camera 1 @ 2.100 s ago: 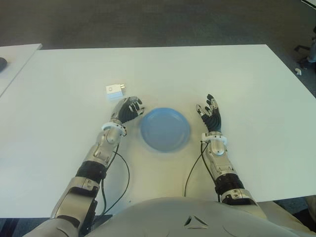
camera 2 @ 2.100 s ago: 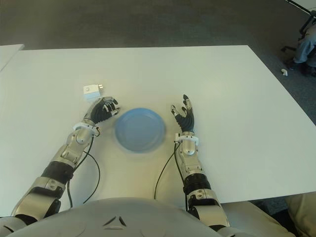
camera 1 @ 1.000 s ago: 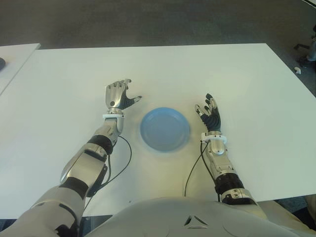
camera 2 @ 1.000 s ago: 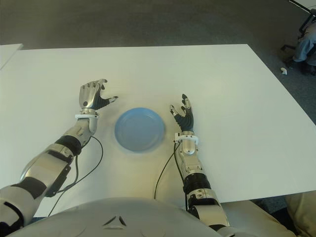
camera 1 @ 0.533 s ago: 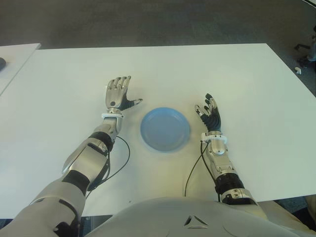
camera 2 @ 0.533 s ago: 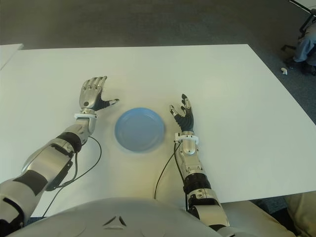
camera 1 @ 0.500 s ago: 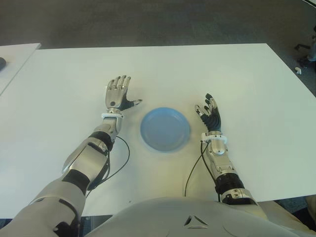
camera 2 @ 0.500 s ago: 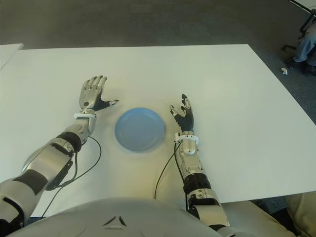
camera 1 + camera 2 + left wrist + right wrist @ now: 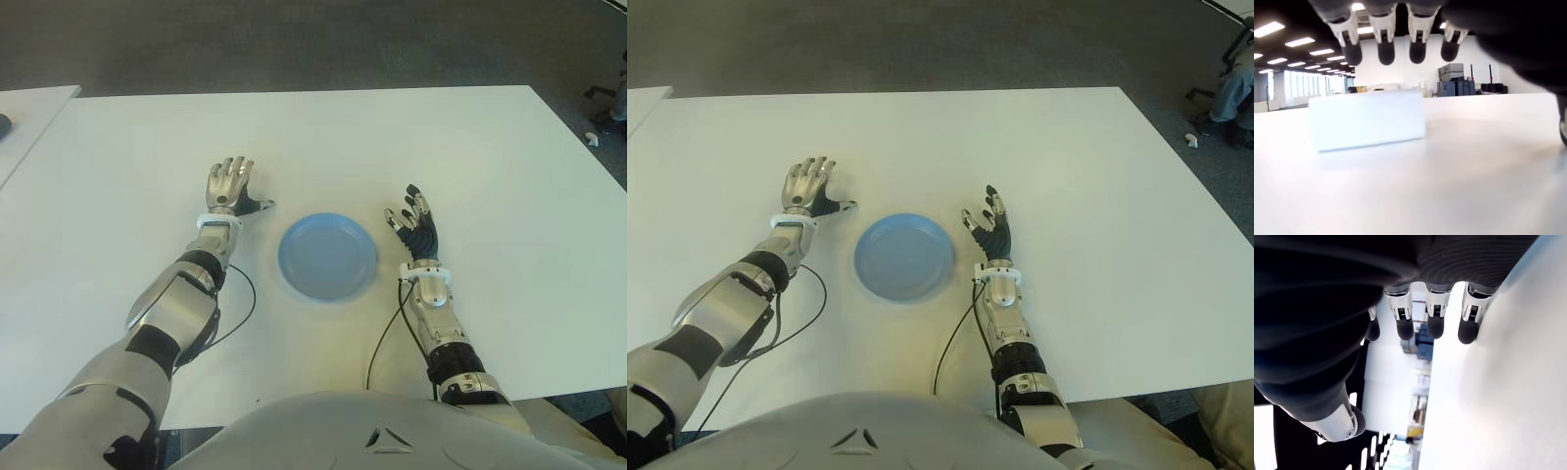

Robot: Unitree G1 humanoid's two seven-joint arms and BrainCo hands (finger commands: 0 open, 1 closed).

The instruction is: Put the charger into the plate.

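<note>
The white charger [image 9: 1366, 120] lies on the white table [image 9: 470, 157]; it shows only in the left wrist view, beneath my left hand's fingers [image 9: 1386, 51]. In the eye views my left hand [image 9: 230, 184] covers it, palm down with fingers spread and holding nothing, left of the blue plate [image 9: 327, 256]. Nothing lies in the plate. My right hand [image 9: 413, 220] stays idle to the right of the plate, fingers relaxed and pointing away from me.
A black cable [image 9: 387, 338] runs along the table beside my right forearm and another loops by my left forearm [image 9: 240, 304]. A second table's corner [image 9: 29, 108] shows at far left. The floor lies beyond the table's far edge.
My left hand lifted, spread its fingers and came forward and down over the charger, hiding it in the eye views. The right hand and the plate have not moved.
</note>
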